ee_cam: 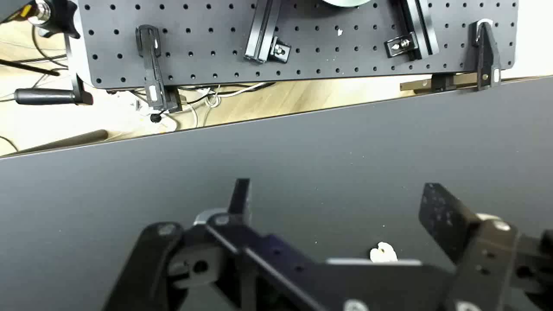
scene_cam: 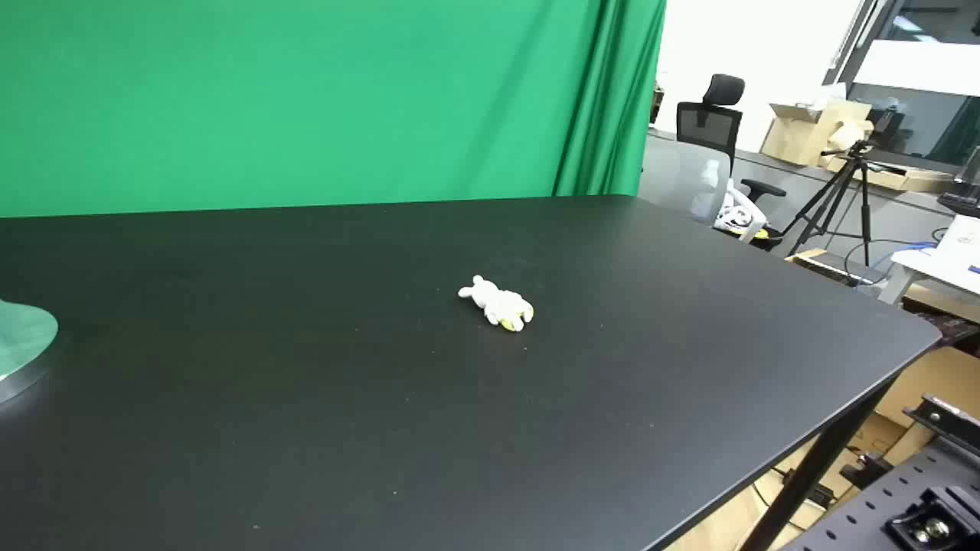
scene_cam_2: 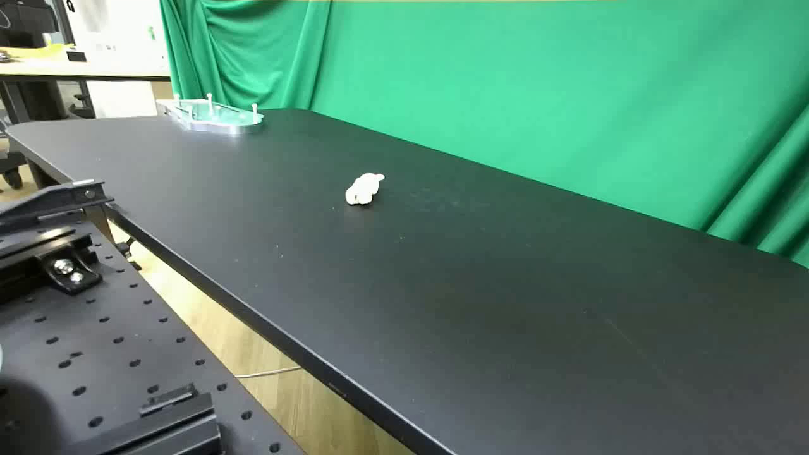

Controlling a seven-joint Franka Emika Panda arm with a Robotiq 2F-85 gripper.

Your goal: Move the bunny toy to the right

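Note:
The bunny toy (scene_cam: pixel 501 304) is small, white and lumpy with a bit of yellow, and lies on the dark table (scene_cam: pixel 321 413). It also shows on the table in an exterior view (scene_cam_2: pixel 364 189). In the wrist view part of the bunny toy (ee_cam: pixel 383 252) shows low between the fingers, right of the middle; the rest is hidden behind the gripper body. My gripper (ee_cam: pixel 338 201) is open with its fingers wide apart and nothing between the tips. It is some way above the table and apart from the toy. Neither exterior view shows the gripper.
A see-through plate with upright posts (scene_cam_2: pixel 215 119) stands at a table corner. A rounded greenish plate (scene_cam: pixel 23 340) shows at an exterior view's edge. A perforated metal base (ee_cam: pixel 207 47) with clamps and rails lies across a gap from the table. A green curtain (scene_cam: pixel 306 99) hangs behind.

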